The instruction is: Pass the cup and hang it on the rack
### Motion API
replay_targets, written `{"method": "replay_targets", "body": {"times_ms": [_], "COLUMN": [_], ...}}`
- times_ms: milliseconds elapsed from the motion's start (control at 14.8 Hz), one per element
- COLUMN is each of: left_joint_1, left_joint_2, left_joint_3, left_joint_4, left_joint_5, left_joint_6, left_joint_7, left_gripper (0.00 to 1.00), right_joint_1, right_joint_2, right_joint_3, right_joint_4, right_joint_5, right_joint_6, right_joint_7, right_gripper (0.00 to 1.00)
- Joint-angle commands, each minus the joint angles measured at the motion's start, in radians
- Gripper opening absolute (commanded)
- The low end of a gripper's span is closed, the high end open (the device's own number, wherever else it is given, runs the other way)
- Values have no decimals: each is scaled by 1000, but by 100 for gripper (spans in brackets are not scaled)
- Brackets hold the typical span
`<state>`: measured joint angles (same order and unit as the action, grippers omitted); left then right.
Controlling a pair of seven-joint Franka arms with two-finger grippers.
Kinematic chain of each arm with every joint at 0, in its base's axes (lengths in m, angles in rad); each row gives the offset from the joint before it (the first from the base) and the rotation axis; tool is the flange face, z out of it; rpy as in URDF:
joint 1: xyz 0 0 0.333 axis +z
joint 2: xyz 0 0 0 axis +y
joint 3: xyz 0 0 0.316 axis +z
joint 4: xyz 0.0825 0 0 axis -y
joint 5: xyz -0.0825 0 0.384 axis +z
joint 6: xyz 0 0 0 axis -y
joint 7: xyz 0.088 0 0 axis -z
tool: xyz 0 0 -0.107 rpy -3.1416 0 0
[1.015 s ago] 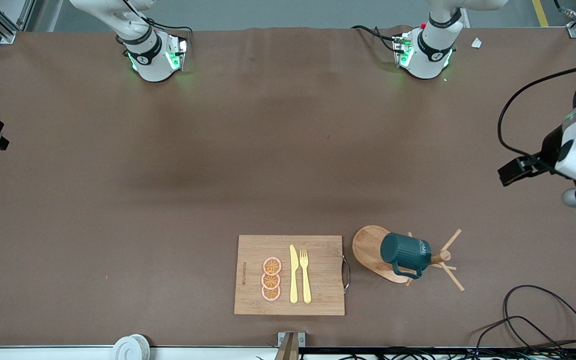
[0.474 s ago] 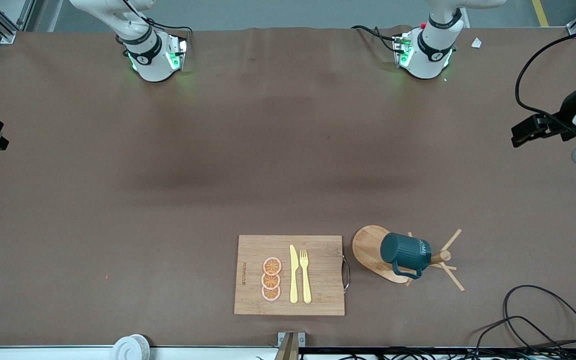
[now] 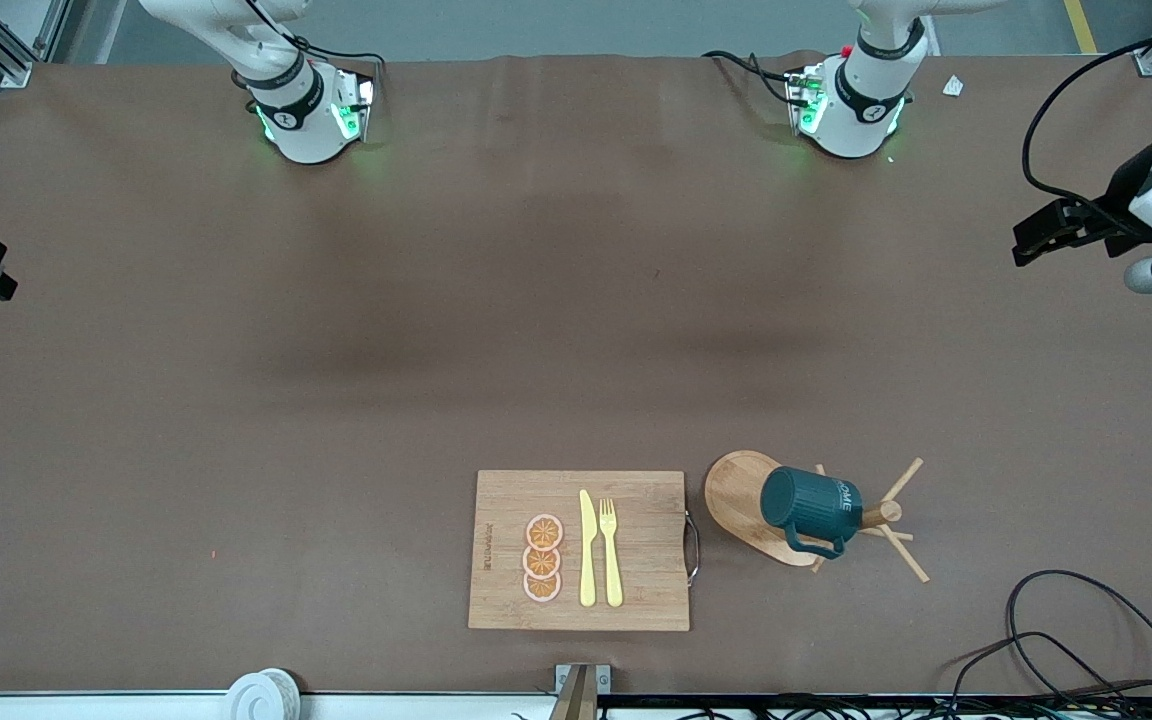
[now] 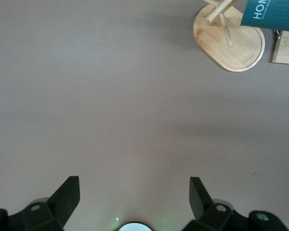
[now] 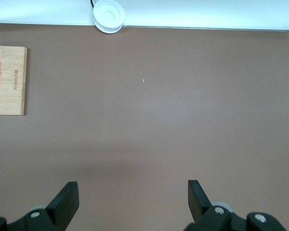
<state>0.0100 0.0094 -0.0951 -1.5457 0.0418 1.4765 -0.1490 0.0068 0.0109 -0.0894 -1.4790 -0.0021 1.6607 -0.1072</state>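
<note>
Left wrist view: left gripper [image 4: 132, 199] spread wide, empty over bare table; right gripper [image 5: 132, 198] likewise released.

The cup [image 3: 809, 504] is dark teal, ribbed, with pale lettering. The rack [image 3: 741, 500] is light wood. The bamboo cutting board [image 3: 636, 590] carries a yellow knife [image 3: 587, 550], yellow fork [image 3: 611, 551] and orange slices [image 3: 542, 559]. The surface [image 3: 336, 400] is plain brown.
</note>
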Motion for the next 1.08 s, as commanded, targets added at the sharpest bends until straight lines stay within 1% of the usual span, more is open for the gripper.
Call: {"method": "replay_targets", "body": {"times_ms": [0, 474, 947, 1015], "left_joint_1": [18, 15, 1, 2], "left_joint_2": [-31, -16, -5, -5], "left_joint_3": [-14, -11, -23, -34], "left_joint_4": [-30, -10, -10, -10], "left_joint_5": [-6, 3, 4, 3], "left_joint_6": [27, 28, 30, 30], "left_joint_7": [14, 55, 32, 32], "left_gripper": [100, 100, 100, 100], "right_joint_1": [-14, -14, -14, -14], "right_joint_2": [3, 3, 3, 3], "right_joint_3": [13, 13, 13, 13], "right_joint_4": [9, 9, 9, 9], "right_joint_5": [-15, -15, -15, -15], "right_joint_6": [-3, -3, -3, -3], "right_joint_7": [7, 7, 7, 7], "right_gripper": [100, 100, 100, 100]}}
